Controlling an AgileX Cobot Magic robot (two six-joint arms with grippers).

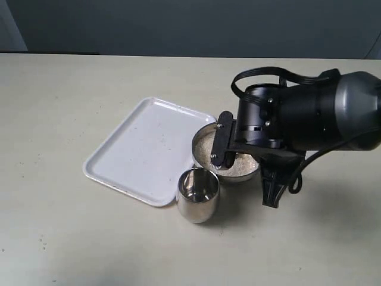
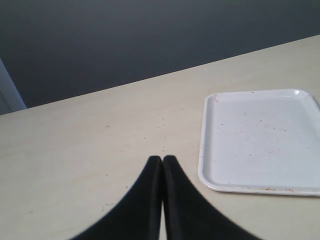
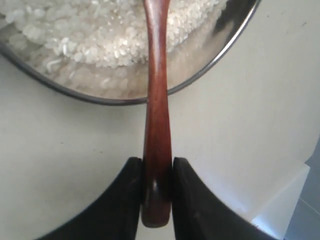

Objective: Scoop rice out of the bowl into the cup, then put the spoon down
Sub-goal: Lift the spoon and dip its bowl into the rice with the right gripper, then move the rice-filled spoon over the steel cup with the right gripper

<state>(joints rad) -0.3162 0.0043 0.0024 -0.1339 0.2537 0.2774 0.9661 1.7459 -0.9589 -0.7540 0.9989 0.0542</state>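
Note:
The steel bowl [image 1: 196, 155] holds white rice [image 1: 243, 165], and the steel cup [image 1: 197, 195] stands right in front of it. My right gripper [image 1: 271, 201] points down at the table beside the bowl's right front. In the right wrist view this gripper [image 3: 157, 161] is shut on the end of the reddish-brown spoon [image 3: 157, 115]. The handle crosses the bowl's rim [image 3: 220, 56] above the rice [image 3: 100, 35]; the spoon's oval end is out of frame. The arm hides the spoon in the exterior view. My left gripper [image 2: 162, 160] is shut on nothing, high over bare table.
A white tray [image 1: 146, 149] lies left of the bowl and cup, and it also shows in the left wrist view as the tray [image 2: 260, 140], to one side of the left fingers. The bulky black right arm [image 1: 303, 119] hangs over the bowl's right side.

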